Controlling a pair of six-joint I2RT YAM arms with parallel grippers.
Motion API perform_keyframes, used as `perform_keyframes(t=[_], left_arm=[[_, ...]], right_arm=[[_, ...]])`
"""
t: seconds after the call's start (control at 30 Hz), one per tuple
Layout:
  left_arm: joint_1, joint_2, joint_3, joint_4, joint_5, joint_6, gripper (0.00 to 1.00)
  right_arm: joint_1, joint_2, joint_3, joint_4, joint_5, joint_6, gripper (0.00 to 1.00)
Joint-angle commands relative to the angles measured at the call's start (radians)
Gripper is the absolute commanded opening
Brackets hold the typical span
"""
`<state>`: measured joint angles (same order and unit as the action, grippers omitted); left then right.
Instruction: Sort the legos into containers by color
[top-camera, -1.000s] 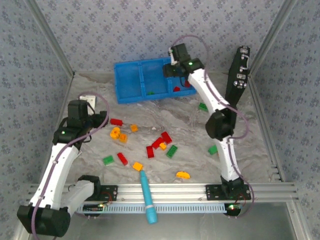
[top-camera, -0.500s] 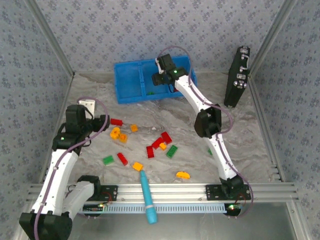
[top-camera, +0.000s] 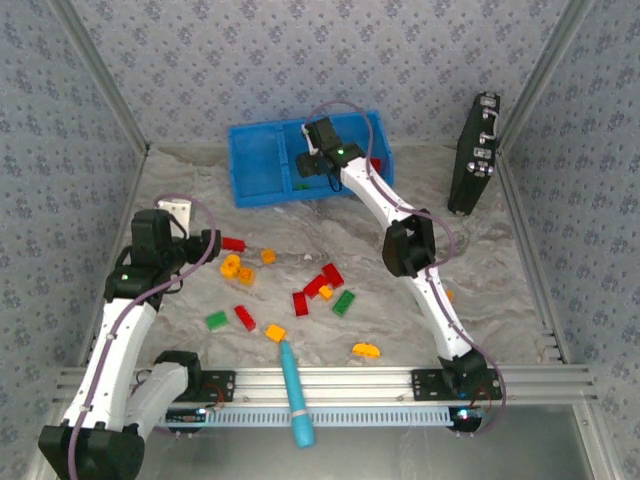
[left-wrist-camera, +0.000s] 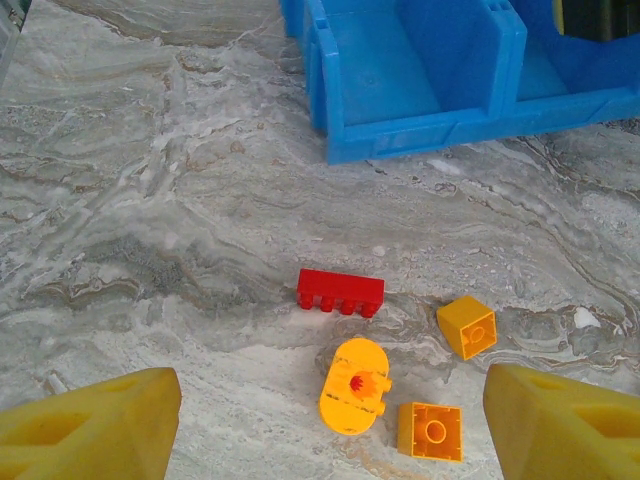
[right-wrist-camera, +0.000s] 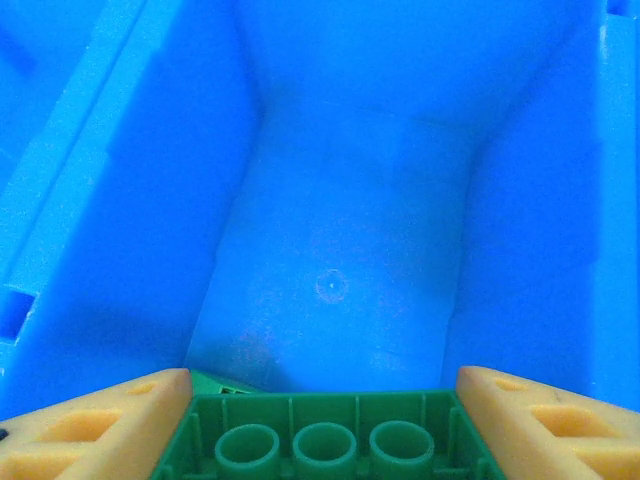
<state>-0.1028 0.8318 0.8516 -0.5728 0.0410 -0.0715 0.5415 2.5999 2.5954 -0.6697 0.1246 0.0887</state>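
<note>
"Where is the green lego (right-wrist-camera: 320, 445)?"
"Clamped in the right gripper (right-wrist-camera: 320, 395), over the middle compartment of the blue tray (right-wrist-camera: 540, 250)."
"And the left gripper (left-wrist-camera: 332, 390)?"
"Spread wide, empty, near a red lego (left-wrist-camera: 340, 291) on the table (left-wrist-camera: 150, 200)."

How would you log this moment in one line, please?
right hand: holds green lego over middle compartment of blue tray | left hand: open, by red lego | sorting unfinished
</note>
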Motion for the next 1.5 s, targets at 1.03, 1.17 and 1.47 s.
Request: perform_keyframes(t=[1.03, 1.17, 1.47], left_arm=[[0.004, 0.018, -0.009, 0.024, 0.031, 0.001, 0.81], [0.004, 0.009, -0.009, 0.024, 0.027, 0.001, 0.81], [0.004, 0.009, -0.008, 0.015, 0.016, 0.004, 0.81]], right_arm=[[-0.275, -0.68, -0.967, 0.117, -0.018, -0.039, 0.86], [-0.327, -0.674, -0.996, 0.105, -0.006, -0.109, 0.87], [-0.388, -0.585, -1.015, 0.108, -0.057, -0.225, 0.9]])
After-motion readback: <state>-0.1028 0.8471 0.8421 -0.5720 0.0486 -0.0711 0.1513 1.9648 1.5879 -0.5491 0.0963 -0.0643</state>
